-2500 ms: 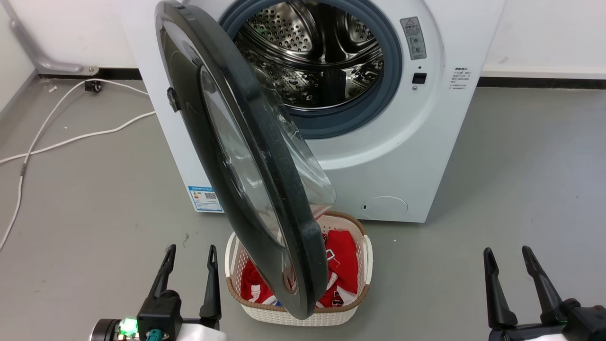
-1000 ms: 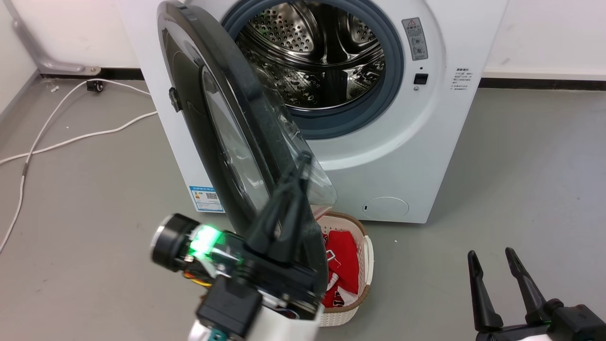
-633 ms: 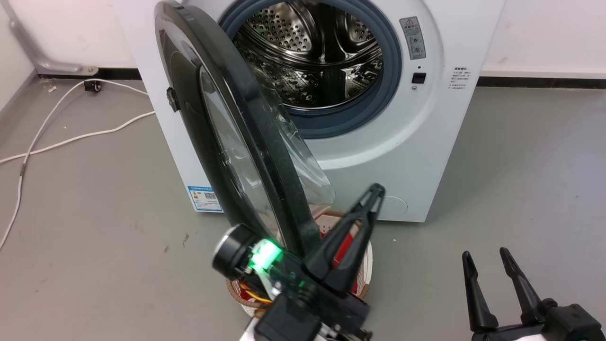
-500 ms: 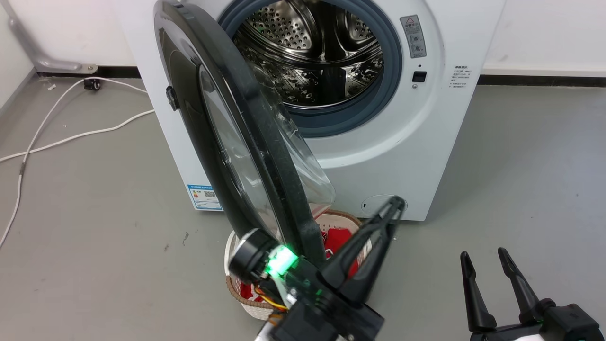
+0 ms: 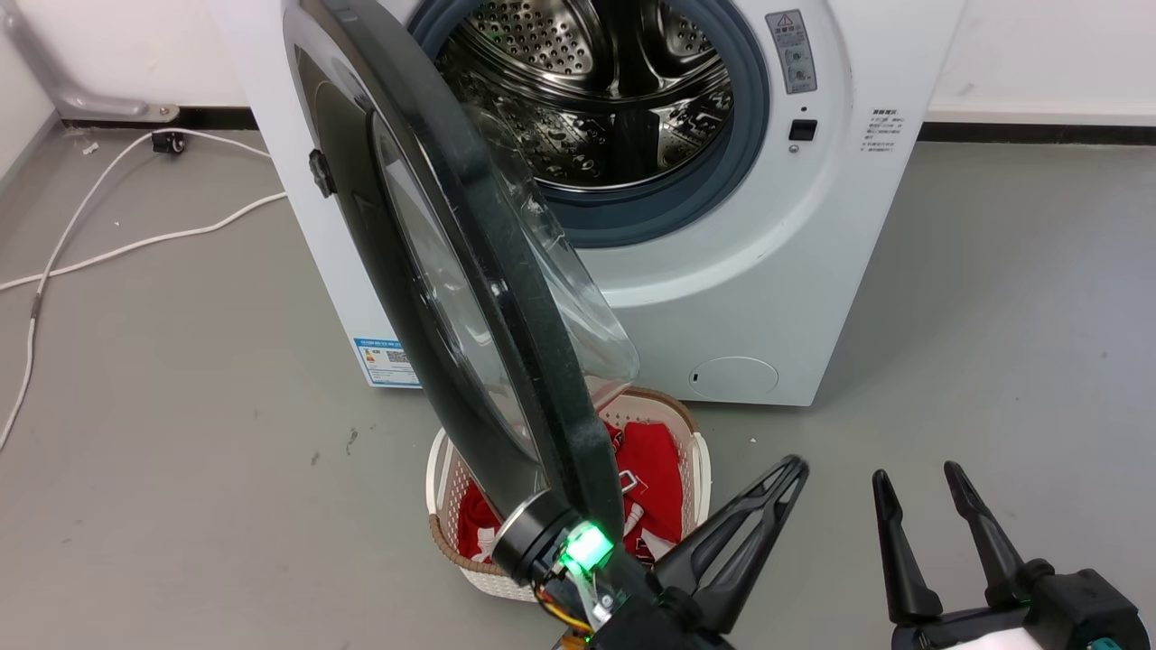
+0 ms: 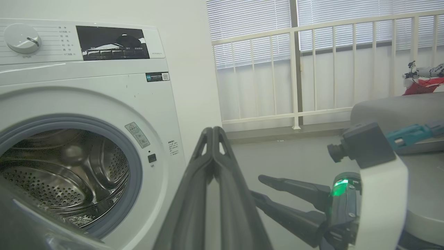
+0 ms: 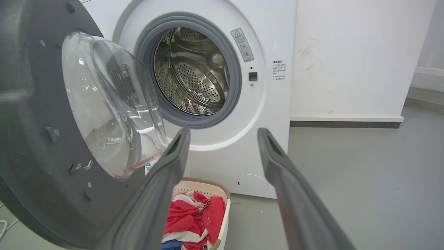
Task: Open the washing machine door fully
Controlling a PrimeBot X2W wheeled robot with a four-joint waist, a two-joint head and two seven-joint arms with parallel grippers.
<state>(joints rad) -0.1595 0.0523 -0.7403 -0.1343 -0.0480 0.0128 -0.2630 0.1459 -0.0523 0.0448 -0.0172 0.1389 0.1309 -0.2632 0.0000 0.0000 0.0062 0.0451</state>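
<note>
**Kid:** Where is the washing machine door [image 5: 506, 271]?

**Me:** It is on the left of my left claw [image 5: 793, 468]. It sticks out from the washing machine [image 5: 768, 298], about half way open. From my head I see its edge. Its bottom edge is down by my left wrist, but I cannot tell if they touch. My claw tips point away from it, with a gap between.

**Kid:** Is your left claw holding something?

**Me:** No. Its two fingers are pressed together at the tips, with nothing between them.

**Kid:** And your other claw?

**Me:** My right claw [image 5: 914, 474] is near the left one, on its right side. They do not touch. Its fingers are spread wide and it holds nothing. The door [image 7: 31, 121] is to its left too, with the glass bowl side facing it.

**Kid:** What is past your claws?

**Me:** The shiny drum [image 5: 596, 99] is ahead of them. A basket [image 5: 433, 533] with red clothes [image 5: 650, 469] sits on the floor [image 5: 993, 343] under the door, left of my left claw.
</note>
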